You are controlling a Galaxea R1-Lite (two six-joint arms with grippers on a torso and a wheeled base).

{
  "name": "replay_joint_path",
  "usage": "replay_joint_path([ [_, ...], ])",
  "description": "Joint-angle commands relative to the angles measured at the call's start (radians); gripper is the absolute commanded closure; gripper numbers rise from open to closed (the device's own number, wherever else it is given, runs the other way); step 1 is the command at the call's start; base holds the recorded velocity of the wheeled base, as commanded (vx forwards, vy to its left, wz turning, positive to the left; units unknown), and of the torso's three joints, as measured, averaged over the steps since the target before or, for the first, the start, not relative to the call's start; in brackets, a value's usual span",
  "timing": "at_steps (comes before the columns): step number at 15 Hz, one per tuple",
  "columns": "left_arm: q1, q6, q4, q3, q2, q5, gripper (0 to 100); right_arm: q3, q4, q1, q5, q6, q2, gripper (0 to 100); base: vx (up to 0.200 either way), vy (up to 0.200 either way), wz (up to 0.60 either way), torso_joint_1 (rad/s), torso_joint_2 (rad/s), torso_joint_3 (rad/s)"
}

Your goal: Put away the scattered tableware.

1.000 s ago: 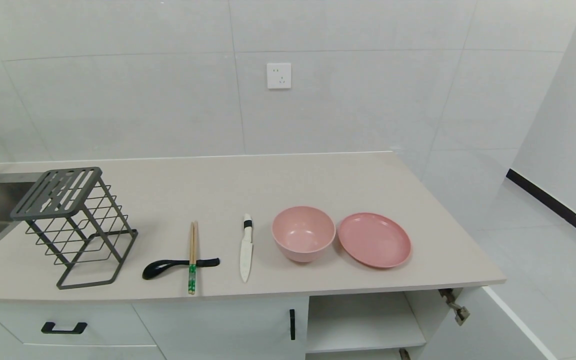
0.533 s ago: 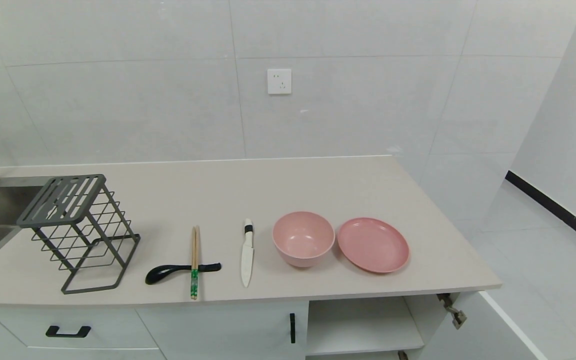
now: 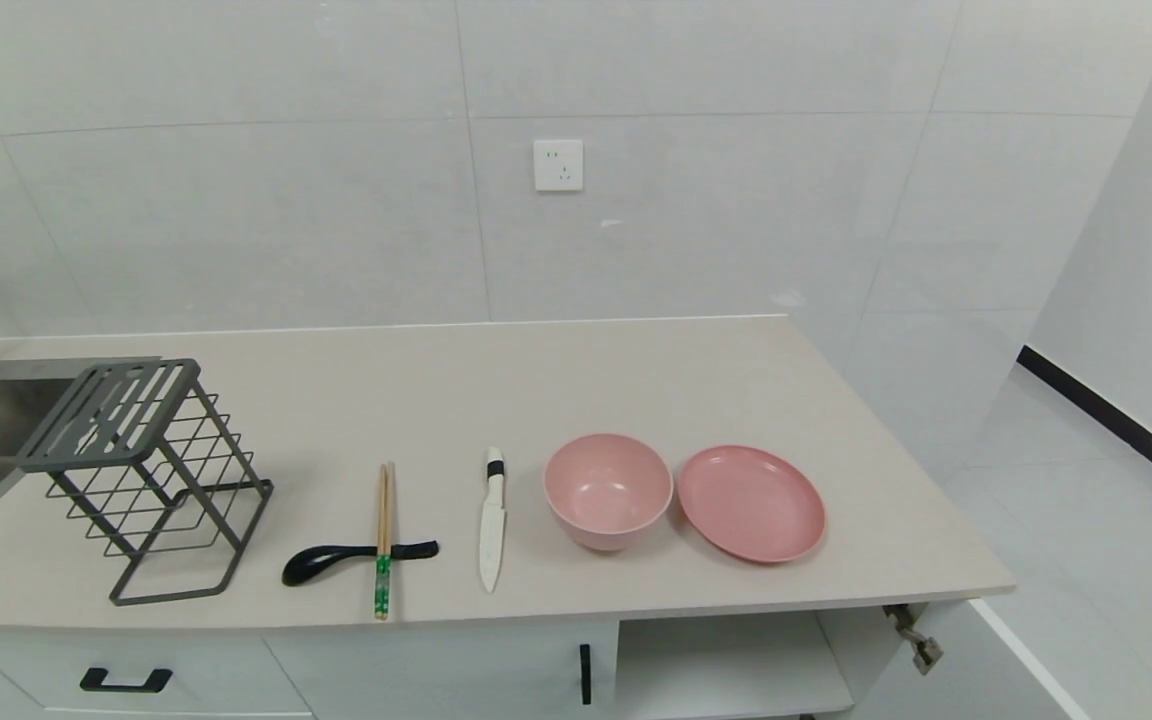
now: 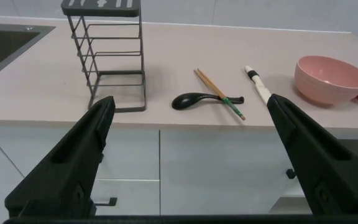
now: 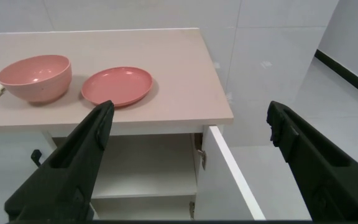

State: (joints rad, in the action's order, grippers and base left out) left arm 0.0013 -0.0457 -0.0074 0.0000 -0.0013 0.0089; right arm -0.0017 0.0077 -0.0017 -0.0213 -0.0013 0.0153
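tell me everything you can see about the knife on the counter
The knife looks all cream-white, blade and handle alike, perhaps ceramic or plastic, with a black band around the handle. It lies flat on the beige counter, tip toward the front edge, handle toward the wall, between the chopsticks and the pink bowl, touching neither.
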Motion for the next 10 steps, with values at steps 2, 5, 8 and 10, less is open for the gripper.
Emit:
replay_joint_path([
  [2, 0.000, 0.000, 0.000, 0.000, 0.001, 0.000, 0, 0.000, 0.000, 0.000, 0.000, 0.000, 0.002, 0, 0.000, 0.000, 0.00, 0.288, -0.02, 0.247],
  [5, 0.000, 0.000, 0.000, 0.000, 0.001, 0.000, 0, 0.000, 0.000, 0.000, 0.000, 0.000, 0.002, 0, 0.000, 0.000, 0.00, 0.313, -0.05, 0.255],
  [8, 0.000, 0.000, 0.001, 0.000, 0.001, 0.000, 0, 0.000, 0.000, 0.000, 0.000, 0.000, 0.002, 0, 0.000, 0.000, 0.00, 0.183, -0.03, 0.133],
  [10, 0.000, 0.004, 0.001, 0.000, 0.001, 0.000, 0, 0.000, 0.000, 0.000, 0.000, 0.000, 0.002, 0, 0.000, 0.000, 0.00, 0.025, -0.01, 0.023],
])
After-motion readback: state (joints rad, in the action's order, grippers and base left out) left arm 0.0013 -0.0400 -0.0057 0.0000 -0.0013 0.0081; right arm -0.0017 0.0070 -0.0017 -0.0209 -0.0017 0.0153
